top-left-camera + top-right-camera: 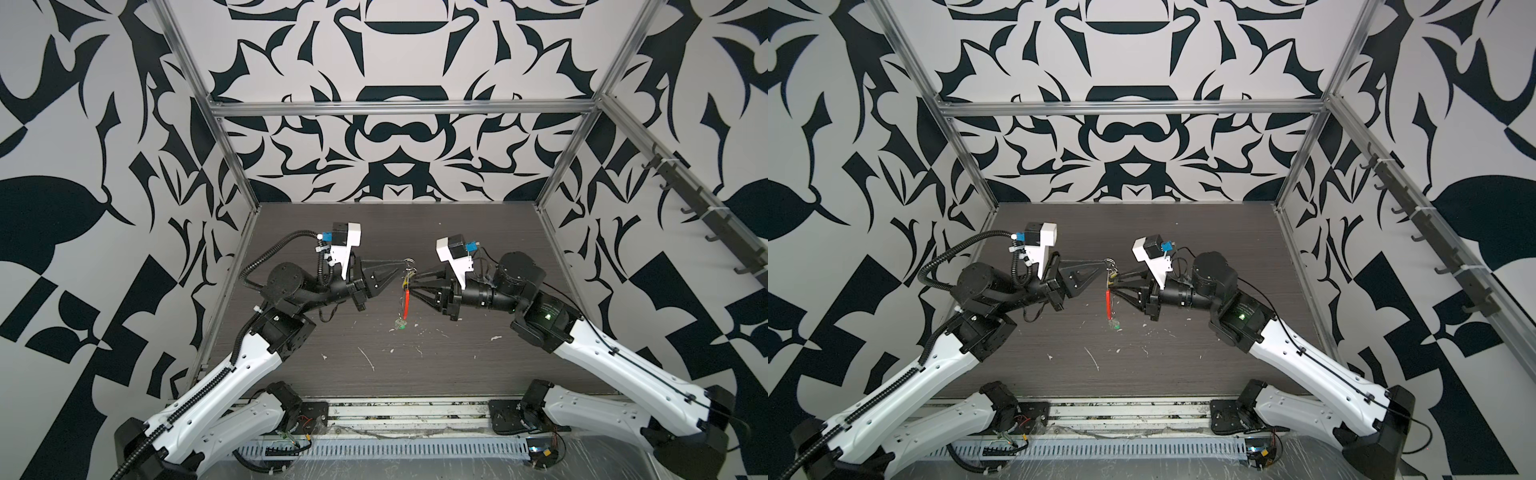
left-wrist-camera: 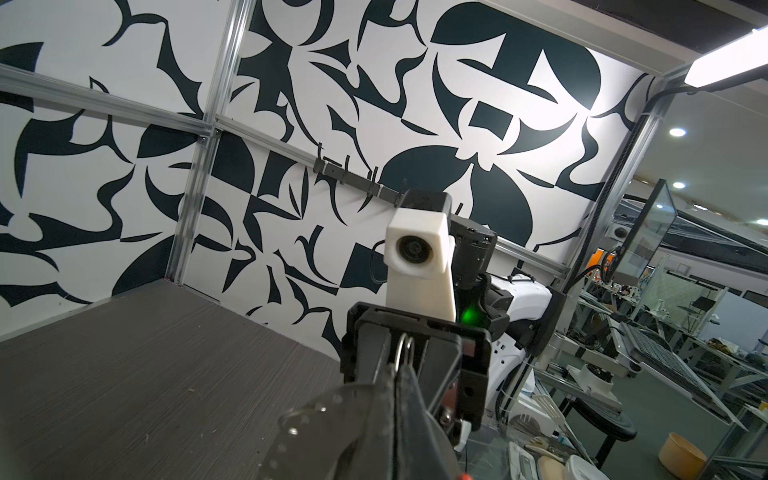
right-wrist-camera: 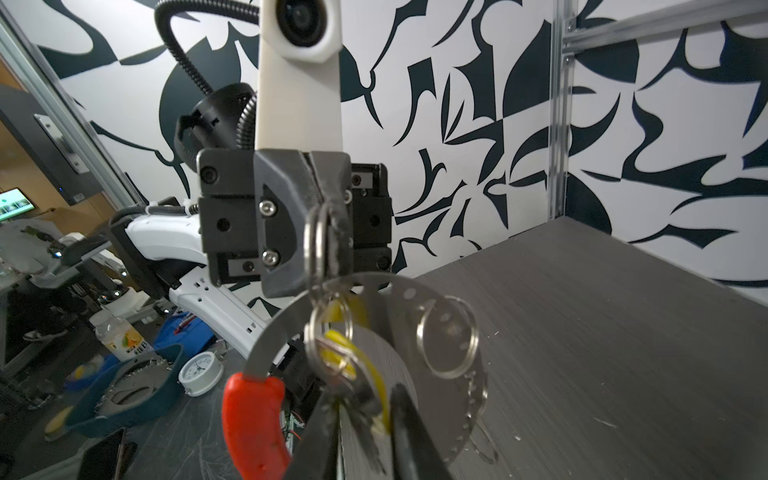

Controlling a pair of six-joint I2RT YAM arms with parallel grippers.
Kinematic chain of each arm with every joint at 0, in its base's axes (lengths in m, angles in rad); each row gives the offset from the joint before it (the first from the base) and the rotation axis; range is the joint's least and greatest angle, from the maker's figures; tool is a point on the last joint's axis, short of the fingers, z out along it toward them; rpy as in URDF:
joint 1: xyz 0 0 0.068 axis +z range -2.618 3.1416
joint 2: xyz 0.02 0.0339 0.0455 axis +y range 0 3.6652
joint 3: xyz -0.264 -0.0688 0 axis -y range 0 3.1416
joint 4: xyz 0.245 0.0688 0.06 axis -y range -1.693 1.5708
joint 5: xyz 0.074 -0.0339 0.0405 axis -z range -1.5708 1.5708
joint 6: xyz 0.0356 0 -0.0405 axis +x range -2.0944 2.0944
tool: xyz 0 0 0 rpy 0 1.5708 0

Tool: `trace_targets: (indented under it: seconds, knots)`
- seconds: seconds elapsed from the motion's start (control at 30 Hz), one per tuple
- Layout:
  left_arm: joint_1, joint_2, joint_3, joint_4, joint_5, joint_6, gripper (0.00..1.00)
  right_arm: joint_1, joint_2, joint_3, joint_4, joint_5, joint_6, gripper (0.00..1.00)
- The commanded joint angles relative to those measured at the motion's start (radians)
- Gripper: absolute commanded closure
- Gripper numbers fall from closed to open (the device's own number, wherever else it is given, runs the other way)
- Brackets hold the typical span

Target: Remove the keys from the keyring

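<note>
The keyring (image 3: 453,332) is a grey holed hoop with a red arc (image 1: 406,301), and it hangs above the table in both top views. My left gripper (image 1: 405,262) is shut on a small split ring (image 3: 318,241) at the hoop's top; the hoop's band (image 2: 324,405) shows beside its fingers. The yellow key (image 3: 353,365) dangles from small loops on the hoop. My right gripper (image 3: 365,399) comes from the other side, jaws narrow, closing on that yellow key. A green key (image 1: 401,326) seems to hang at the bottom of the hoop.
White scraps (image 1: 365,357) are scattered over the dark wood table (image 1: 328,212). A loose split ring (image 3: 446,336) hangs on the hoop. A hook rail (image 1: 702,208) runs along the right wall. Both arms meet at the table's middle.
</note>
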Motion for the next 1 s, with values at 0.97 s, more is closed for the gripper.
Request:
trace_targets:
  seconds: [0.97]
  knots:
    - [0.001,-0.033,-0.027,0.025,-0.027,0.014,1.0,0.05,0.027,0.106,-0.174,0.015,-0.095,0.78]
